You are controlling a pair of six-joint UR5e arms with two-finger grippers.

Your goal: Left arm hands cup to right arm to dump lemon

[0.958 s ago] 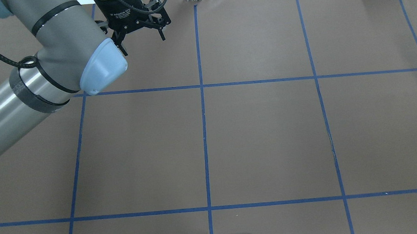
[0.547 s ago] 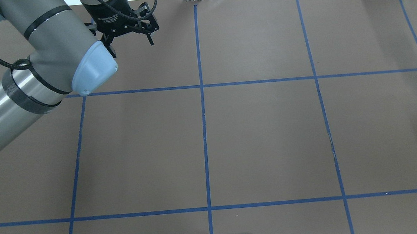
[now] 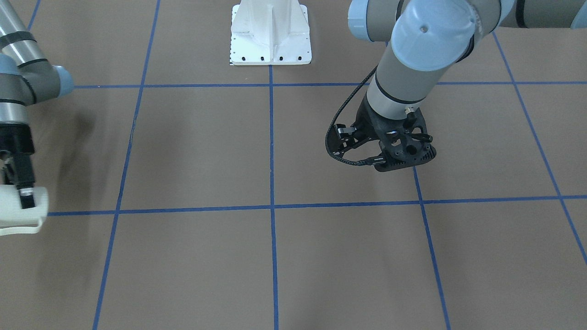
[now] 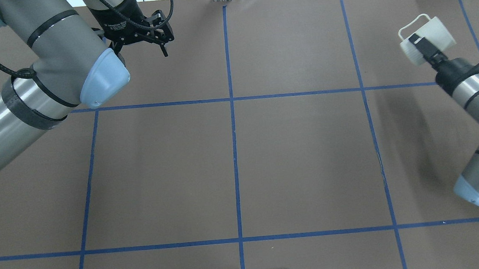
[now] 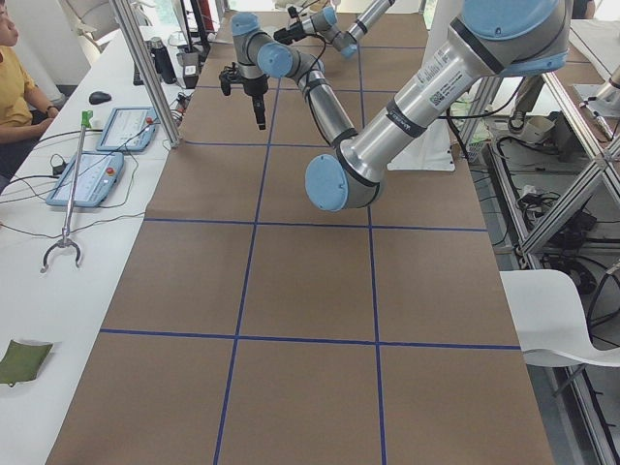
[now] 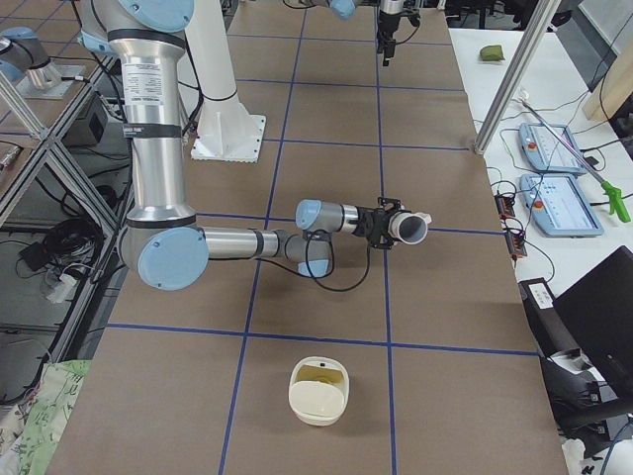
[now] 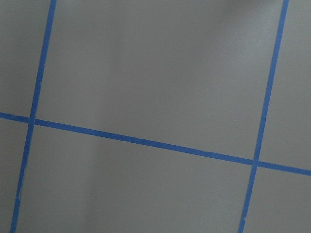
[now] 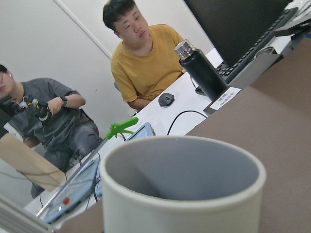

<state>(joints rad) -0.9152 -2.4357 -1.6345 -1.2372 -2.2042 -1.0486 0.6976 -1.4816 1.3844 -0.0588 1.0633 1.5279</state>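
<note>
Since half a second ago the right arm [image 4: 473, 86] has swung into the overhead view at 3 o'clock. Its right claw [image 4: 418, 44] is clamped on the cup [image 4: 436, 29], which hangs tipped on its side at 2 o'clock, while the left claw [image 4: 143, 49], fingers apart and empty, has drifted further toward 11 o'clock. The hand-over looks still to come, but the cup's grey inside shows no lemon, so the dump seems done; a bowl [image 6: 316, 417] at the table's right end holds something pale yellow, too small to name.
</note>
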